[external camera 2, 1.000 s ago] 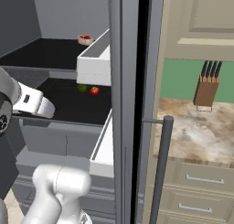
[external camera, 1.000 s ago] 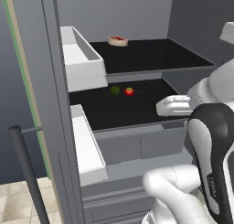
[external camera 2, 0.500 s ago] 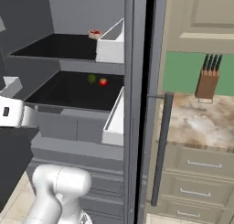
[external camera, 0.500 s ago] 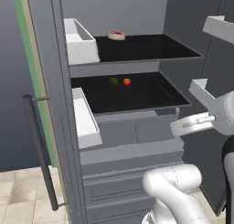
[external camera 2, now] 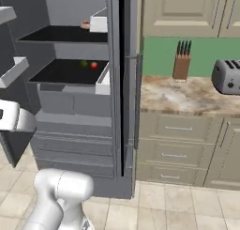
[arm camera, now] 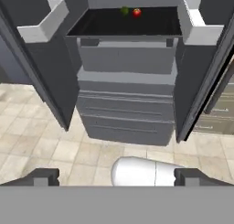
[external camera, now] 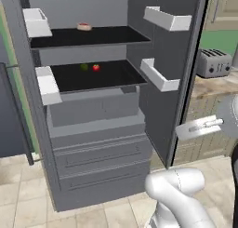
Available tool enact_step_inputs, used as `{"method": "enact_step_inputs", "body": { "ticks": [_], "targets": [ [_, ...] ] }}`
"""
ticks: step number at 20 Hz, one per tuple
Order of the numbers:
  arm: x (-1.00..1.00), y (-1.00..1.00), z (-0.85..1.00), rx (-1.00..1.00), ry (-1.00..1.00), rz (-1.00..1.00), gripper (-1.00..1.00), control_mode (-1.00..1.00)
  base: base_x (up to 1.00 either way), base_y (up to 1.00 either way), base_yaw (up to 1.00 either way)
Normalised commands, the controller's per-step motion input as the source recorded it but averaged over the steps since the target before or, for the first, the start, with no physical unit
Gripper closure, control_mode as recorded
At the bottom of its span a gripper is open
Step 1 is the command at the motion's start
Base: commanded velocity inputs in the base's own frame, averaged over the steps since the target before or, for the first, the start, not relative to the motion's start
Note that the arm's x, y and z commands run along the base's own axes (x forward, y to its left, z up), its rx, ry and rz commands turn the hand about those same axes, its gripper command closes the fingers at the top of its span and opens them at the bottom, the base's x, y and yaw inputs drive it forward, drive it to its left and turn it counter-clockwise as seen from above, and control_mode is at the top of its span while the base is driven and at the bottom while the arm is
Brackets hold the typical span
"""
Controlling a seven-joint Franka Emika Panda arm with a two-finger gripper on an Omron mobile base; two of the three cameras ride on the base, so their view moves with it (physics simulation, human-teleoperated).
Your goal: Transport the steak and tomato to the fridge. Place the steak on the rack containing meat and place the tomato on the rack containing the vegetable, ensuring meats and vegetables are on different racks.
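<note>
- We see the fridge (external camera: 93,124) with both doors open.
- The steak (external camera: 83,26), a small pinkish-red slab with a pale rim, lies on the upper rack (external camera: 93,36).
- The tomato (external camera: 95,68), small, round and bright red, sits on the lower rack (external camera: 93,78) just beside a green vegetable (external camera: 84,67).
- Our gripper (arm camera: 116,176) has its fingers spread wide, holding nothing.

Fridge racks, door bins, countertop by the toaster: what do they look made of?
Black fridge racks: glossy dark sheets, glass or polished plastic by the faint sheen; cannot tell which. White door bins: matte, flat-shaded, likely plastic. Beige mottled countertop: veined speckle pattern suggests polished stone, maybe granite or marble, though it could be laminate. Silver toaster: grey with soft highlights, looks like brushed metal.
</note>
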Motion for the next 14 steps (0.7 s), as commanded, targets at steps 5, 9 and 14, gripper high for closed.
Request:
{"method": "enact_step_inputs", "body": {
  "ticks": [5, 9, 14],
  "targets": [
    [0.00, 0.00, 0.00, 0.00, 0.00, 0.00, -1.00, 1.00, -0.05, -0.99, -0.63],
    [0.00, 0.00, 0.00, 0.00, 0.00, 0.00, -1.00, 1.00, 0.00, -0.91, -0.73],
    [0.00, 0.00, 0.00, 0.00, 0.00, 0.00, -1.00, 1.00, 0.00, -0.93, -0.75]
  ]
}}
